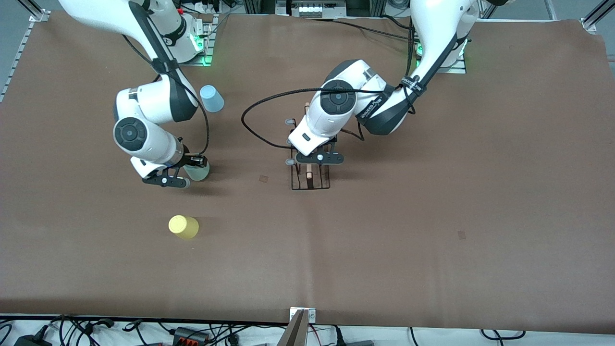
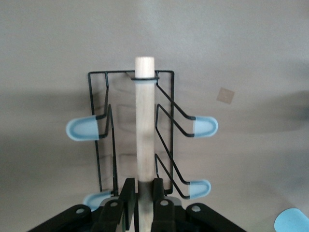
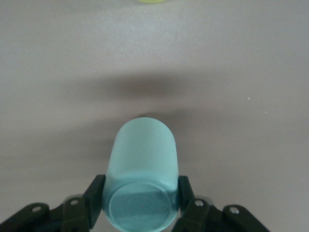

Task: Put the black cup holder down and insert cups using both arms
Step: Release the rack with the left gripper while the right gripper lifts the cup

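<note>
The right end effector (image 1: pixel 191 166) is clamped on the mint cup (image 3: pixel 141 176), which is held upside down above the worktop (image 1: pixel 432 202); it should lift straight so the thin wall does not slip, with the blue cup (image 1: pixel 211 98) and yellow cup (image 1: pixel 183 226) standing apart. In the middle, the left end effector (image 2: pixel 144 191) pinches the wooden rod (image 2: pixel 145 121) of the black cup holder (image 1: pixel 310 180), resting on the worktop, and should release gently. The worktop's brown covering is flat, with cables along its edges.
</note>
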Available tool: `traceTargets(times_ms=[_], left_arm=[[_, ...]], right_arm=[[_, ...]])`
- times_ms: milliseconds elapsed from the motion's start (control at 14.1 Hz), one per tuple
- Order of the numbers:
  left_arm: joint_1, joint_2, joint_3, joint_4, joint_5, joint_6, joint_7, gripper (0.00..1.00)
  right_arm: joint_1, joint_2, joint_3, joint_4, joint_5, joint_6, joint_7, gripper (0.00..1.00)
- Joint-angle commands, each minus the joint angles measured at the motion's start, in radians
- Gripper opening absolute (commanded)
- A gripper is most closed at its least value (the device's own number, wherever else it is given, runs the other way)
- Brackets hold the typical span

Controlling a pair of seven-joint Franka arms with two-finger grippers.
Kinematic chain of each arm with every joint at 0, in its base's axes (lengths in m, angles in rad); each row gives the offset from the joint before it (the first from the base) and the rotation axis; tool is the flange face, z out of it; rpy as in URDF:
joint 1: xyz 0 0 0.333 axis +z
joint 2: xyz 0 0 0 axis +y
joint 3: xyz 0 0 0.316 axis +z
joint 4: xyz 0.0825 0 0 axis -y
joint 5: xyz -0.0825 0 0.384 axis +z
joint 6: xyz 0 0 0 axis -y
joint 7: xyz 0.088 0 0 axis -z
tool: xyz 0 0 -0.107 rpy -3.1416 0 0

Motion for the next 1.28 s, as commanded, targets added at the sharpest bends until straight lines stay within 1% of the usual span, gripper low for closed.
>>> traceTargets(times_ms=[0,71,142,213,354,496,638,709,780,851,922,993,1063,1134,1205], left_arm=[[0.015,-0.02,0.003,0.057,-0.018,-0.057,0.012,0.96],[0.028,-0.04,0.003,0.092,-0.009,-0.132,0.012,1.0],[0.044,-0.055,0.007,0.129,-0.007,-0.2,0.022,1.0],[0.07,-0.078,0.009,0.146,-0.009,-0.247,0.051,1.0],[0.149,-0.12,0.003,0.148,-0.009,-0.327,0.134,1.0],[0.205,-0.157,0.012,0.142,-0.004,-0.407,0.218,1.0],[0.292,-0.172,0.004,0.135,0.001,-0.427,0.307,1.0],[0.315,-0.187,0.015,0.128,-0.001,-0.432,0.378,1.0],[0.332,-0.212,0.042,0.11,0.001,-0.438,0.447,1.0],[0.337,-0.247,0.09,0.084,0.002,-0.444,0.493,1.0],[0.337,-0.288,0.16,0.048,0.001,-0.444,0.544,1.0],[0.335,-0.322,0.211,0.025,0.001,-0.449,0.606,1.0],[0.338,-0.368,0.252,-0.007,-0.001,-0.459,0.668,1.0],[0.342,-0.399,0.291,-0.018,0.001,-0.466,0.696,1.0],[0.343,-0.422,0.332,-0.021,0.001,-0.482,0.702,1.0]], right_arm=[[0.006,-0.001,0.003,0.129,0.012,-0.151,-0.01,0.32],[0.011,-0.002,0.008,0.143,0.012,-0.162,-0.01,0.32],[0.013,-0.007,0.025,0.146,0.013,-0.166,-0.006,0.32],[0.013,-0.013,0.041,0.148,0.013,-0.17,0.0,0.32],[0.014,-0.031,0.106,0.166,0.02,-0.226,0.013,0.32],[0.013,-0.038,0.173,0.23,0.021,-0.336,0.052,0.32],[0.016,-0.036,0.253,0.29,0.02,-0.415,0.135,0.32],[0.019,-0.036,0.285,0.295,0.02,-0.416,0.167,0.32],[0.02,-0.033,0.32,0.297,0.021,-0.413,0.183,0.32],[0.025,-0.027,0.356,0.298,0.021,-0.404,0.186,0.32],[0.037,-0.025,0.37,0.298,0.021,-0.404,0.194,0.32],[0.066,-0.021,0.371,0.298,0.03,-0.403,0.197,0.32],[0.097,-0.015,0.37,0.298,0.061,-0.394,0.197,0.32],[0.109,-0.009,0.37,0.297,0.085,-0.378,0.197,0.32],[0.126,0.004,0.37,0.298,0.09,-0.363,0.197,0.32]])
